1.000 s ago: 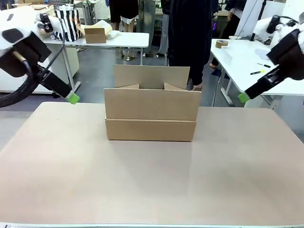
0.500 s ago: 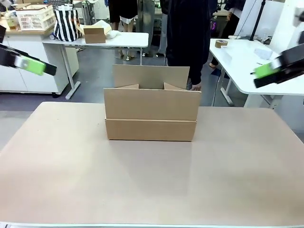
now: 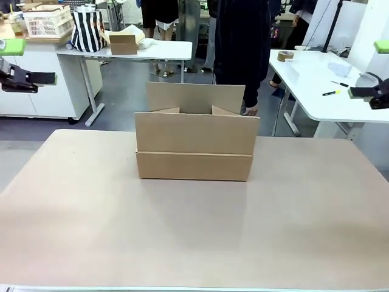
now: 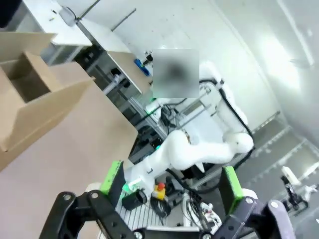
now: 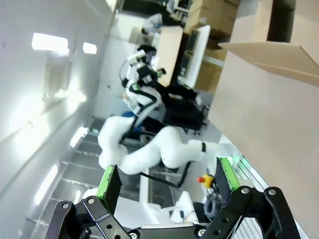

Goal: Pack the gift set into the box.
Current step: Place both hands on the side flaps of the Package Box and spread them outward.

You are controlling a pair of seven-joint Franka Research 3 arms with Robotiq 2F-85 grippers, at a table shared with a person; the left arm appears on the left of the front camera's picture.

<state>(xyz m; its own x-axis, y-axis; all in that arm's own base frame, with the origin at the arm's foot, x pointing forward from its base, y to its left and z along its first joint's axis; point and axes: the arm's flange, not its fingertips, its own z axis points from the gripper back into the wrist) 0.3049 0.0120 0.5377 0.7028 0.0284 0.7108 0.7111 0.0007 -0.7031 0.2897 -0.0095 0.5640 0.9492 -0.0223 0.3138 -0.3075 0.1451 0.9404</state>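
The box (image 3: 194, 137), a wide brown carton with its flaps up, stands on the tan table (image 3: 194, 231) at the far middle. It also appears at the upper left of the left wrist view (image 4: 35, 94) and the upper right of the right wrist view (image 5: 269, 45). The gift set is out of view. My left gripper (image 3: 30, 62) hangs open at the picture's left edge, well above the table. My right gripper (image 3: 366, 69) is open at the right edge. Nothing sits between the green pads in either wrist view (image 4: 172, 179) (image 5: 167, 180).
A person in dark clothes stands just behind the box, one hand (image 3: 249, 111) near its back right corner. A small carton with white stuffing (image 3: 123, 42) sits on a far table. A white table (image 3: 316, 79) with a tape roll (image 3: 283, 56) stands at the right.
Both arms have swung up and outward from beside the box to the picture's edges. The box has not moved.
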